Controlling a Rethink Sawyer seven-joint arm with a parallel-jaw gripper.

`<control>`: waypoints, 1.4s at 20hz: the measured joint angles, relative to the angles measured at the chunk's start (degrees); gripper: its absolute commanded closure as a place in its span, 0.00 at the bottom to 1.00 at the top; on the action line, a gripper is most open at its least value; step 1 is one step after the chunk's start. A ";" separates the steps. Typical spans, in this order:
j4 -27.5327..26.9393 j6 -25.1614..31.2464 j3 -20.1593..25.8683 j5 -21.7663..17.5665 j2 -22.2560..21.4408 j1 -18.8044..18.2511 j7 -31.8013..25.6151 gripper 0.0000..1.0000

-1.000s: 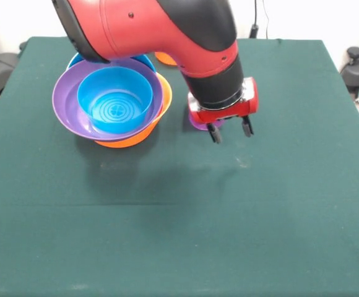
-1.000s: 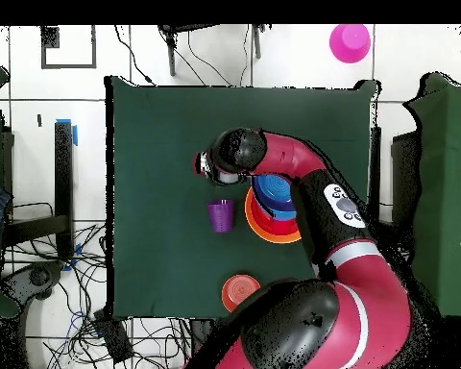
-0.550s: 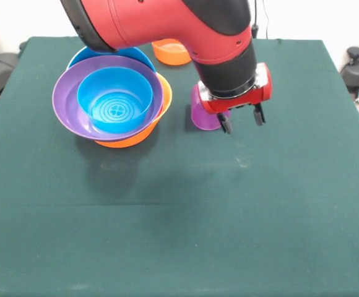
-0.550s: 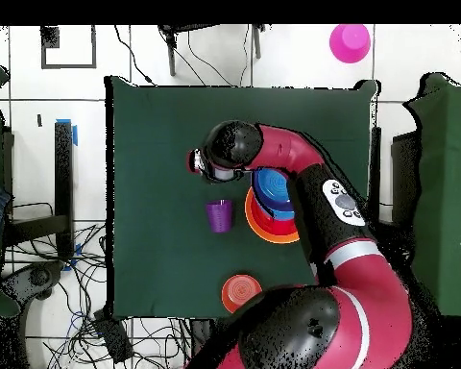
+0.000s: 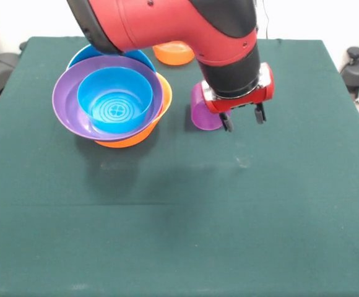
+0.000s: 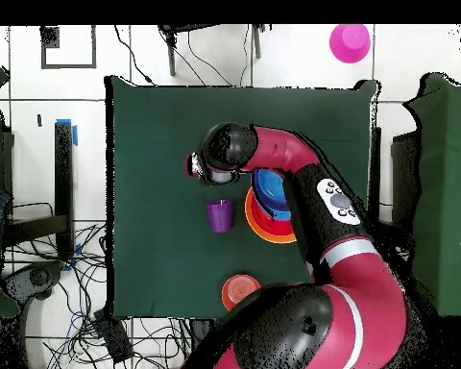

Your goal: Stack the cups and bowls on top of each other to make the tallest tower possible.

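Here, from the front, the claw [image 5: 242, 118] hangs empty with its fingers spread, just beside the purple cup [image 5: 203, 113], while the tower [image 5: 112, 101] sits nearer the tabletop's [image 5: 179, 210] far left corner. From overhead, the purple cup [image 6: 219, 215] lies on its side mid-tabletop beside the tower [image 6: 270, 204].

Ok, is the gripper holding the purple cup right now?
No: in the front view the gripper is open and empty, and the purple cup lies on its side on the table beside it, partly hidden behind the arm.
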 measured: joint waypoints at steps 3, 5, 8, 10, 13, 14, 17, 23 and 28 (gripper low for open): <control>-0.02 0.46 -0.68 -1.46 0.57 0.96 0.00 0.00; -0.01 1.04 -1.10 -2.28 1.15 1.59 0.00 0.00; -0.10 2.26 -1.57 -3.30 2.25 2.36 0.00 0.00; -0.20 3.24 -1.83 -3.86 2.90 2.71 0.00 0.00; -0.22 4.94 -2.32 -4.46 3.70 3.12 0.00 0.00; -0.22 5.67 -2.52 -4.67 3.99 3.25 0.00 0.00; -0.22 7.82 -3.17 -5.15 4.73 3.45 0.00 0.00; -0.22 11.08 -5.40 -6.78 5.53 3.48 0.00 0.00; 0.23 12.80 -6.87 -7.58 5.21 3.45 0.00 0.00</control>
